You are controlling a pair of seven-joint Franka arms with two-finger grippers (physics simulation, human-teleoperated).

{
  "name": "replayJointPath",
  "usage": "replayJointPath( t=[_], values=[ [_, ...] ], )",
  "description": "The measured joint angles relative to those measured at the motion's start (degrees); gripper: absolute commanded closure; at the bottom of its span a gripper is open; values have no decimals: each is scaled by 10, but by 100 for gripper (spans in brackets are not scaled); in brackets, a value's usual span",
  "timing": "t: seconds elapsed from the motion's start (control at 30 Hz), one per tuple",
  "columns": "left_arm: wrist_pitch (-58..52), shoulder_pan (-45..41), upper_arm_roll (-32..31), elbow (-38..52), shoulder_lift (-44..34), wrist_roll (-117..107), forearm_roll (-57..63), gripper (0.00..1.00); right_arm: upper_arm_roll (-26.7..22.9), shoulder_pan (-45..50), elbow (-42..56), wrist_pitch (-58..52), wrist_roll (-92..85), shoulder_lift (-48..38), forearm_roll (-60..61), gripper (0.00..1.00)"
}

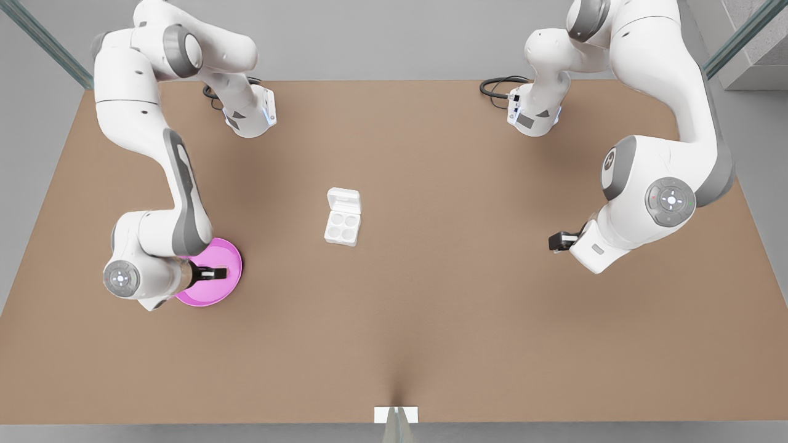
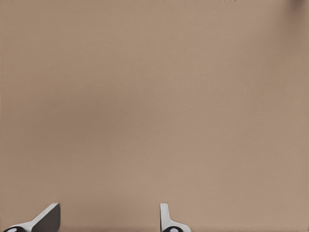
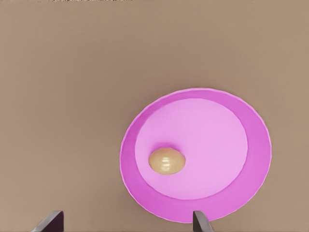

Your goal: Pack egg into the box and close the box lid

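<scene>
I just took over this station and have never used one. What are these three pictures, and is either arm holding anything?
The front view looks down on a brown table with two white robot arms. The other two pictures come from cameras on the wrists. The right hand hangs open over a pink plate where the egg lies, not yet gripped. The left hand waits open over bare table on the front view's right. The white box sits mid-table, its lid open and its four cups empty. Nothing is held.

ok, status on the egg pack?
Right gripper open, above the pink plate; egg on plate, not gripped. Left gripper open, waiting over bare table. Box empty, lid open. Nothing in the way.
</scene>
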Motion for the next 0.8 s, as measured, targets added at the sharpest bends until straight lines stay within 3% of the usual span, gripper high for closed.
replayJointPath(
  t=[0.27,0.53,0.8],
  values=[
    [0,-4,1,-4,0,-5,2,0,3,-4,-5,93,8,52,-34,0],
    [-2,-6,1,-12,0,-10,4,0,12,-2,-295,220,19,-114,-34,0],
    [1,-12,1,-11,3,-12,5,0,13,-55,-310,319,8,-92,-105,0]
  ],
)
